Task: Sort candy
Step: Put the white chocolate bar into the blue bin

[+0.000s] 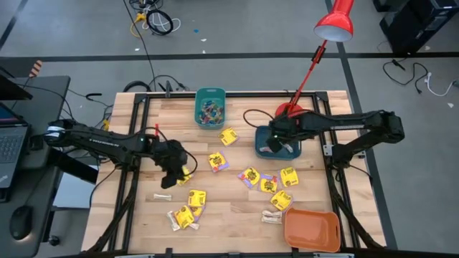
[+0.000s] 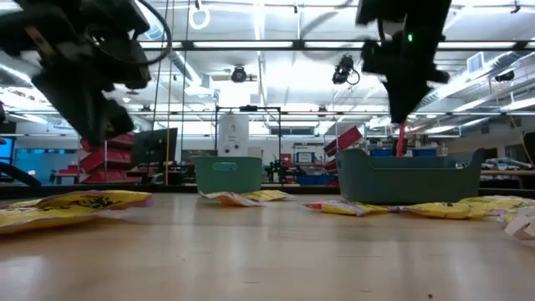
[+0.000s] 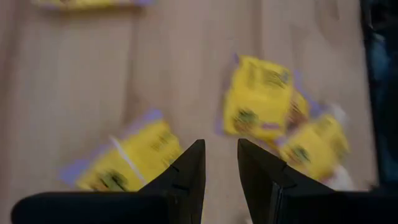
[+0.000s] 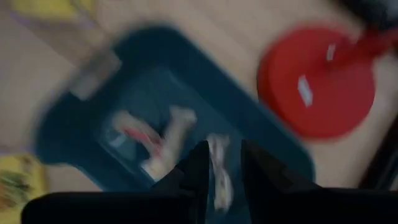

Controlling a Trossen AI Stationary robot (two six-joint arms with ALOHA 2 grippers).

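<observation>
Square yellow candy packets lie flat and scattered on the wooden table, with pale stick pieces among them. My left gripper hangs open above the table's left half. Wood shows between its fingers, and yellow packets lie ahead of and beside them. My right gripper hangs open over the dark blue bin. Pale wrapped pieces lie on that bin's floor, and one whitish piece shows blurred just beyond the fingertips.
A teal bin with small coloured sweets stands at the far middle. An orange bin sits at the near right corner. The red lamp's base stands just behind the dark blue bin. Bare wood lies along the near middle.
</observation>
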